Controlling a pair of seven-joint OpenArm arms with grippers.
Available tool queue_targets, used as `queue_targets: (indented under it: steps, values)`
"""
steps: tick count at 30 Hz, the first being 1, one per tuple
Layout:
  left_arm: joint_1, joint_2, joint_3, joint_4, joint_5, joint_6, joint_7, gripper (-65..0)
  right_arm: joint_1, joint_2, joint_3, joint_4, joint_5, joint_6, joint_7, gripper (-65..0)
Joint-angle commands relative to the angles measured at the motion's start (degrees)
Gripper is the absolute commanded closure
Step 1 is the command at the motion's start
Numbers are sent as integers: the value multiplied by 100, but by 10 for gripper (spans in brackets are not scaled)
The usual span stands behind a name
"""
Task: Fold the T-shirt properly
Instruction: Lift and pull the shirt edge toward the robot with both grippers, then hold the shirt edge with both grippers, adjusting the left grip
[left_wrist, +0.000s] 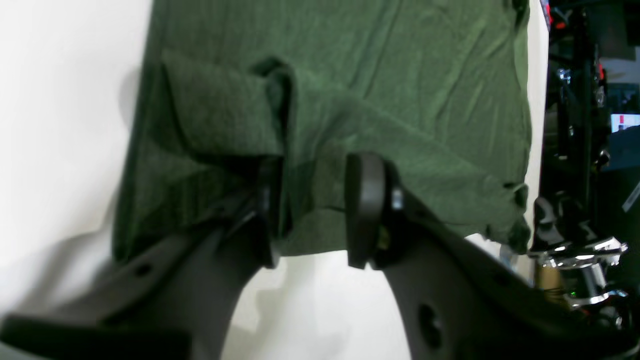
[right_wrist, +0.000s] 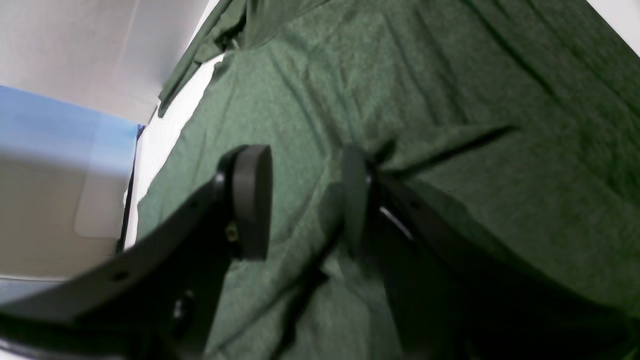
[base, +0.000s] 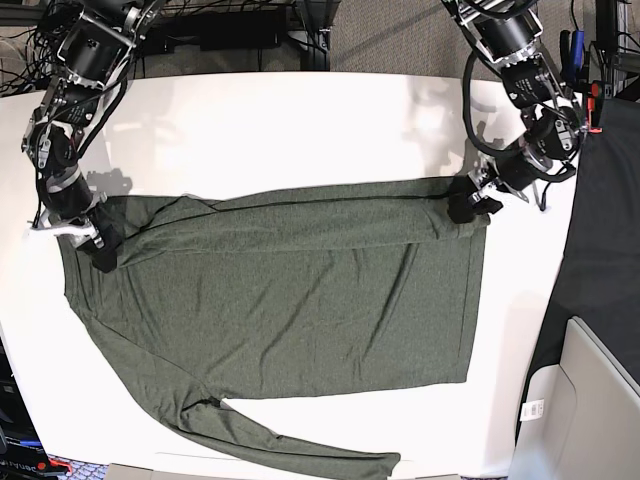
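We see the T-shirt (base: 290, 300) spread flat on a white table (base: 300, 130), dark racks behind. The left gripper (left_wrist: 312, 210) and right gripper (right_wrist: 305, 200) both stand with fingers apart over the cloth.

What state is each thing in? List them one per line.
T-shirt: spread flat on the table, far sleeve folded across the body, near sleeve still out.
Left gripper: jaws apart over the shirt's edge, holding nothing.
Right gripper: jaws apart just above the fabric.
Table: white, carrying the shirt.
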Motion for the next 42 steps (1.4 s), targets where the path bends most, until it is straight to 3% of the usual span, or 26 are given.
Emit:
queue_targets:
  steps: [1,5,10,17,34,42]
  values:
    - [11,-63,-19,240,-151,-39,49,-210,-5,106,7,236,209,98,92,-240]
    - [371,-177,-19,723,-177,-39,102,-232,-532,150,7,719,772,98,92,-240]
    - [749,-194,-36,767,-186,23,102,-313,-1209,265,33,1440,886,98,92,-240]
    - [934,-168,-36,759,-493,146,93,-309,-1763,247,306,1862,895,98,92,-240]
    - [231,61,-36,-393,-485,155,14,-305,-1763,194,402,1827,868,98,92,-240]
    - [2,34,34,-850,-485,128,-267,-225,-1790,106,411,1827,868,98,92,-240]
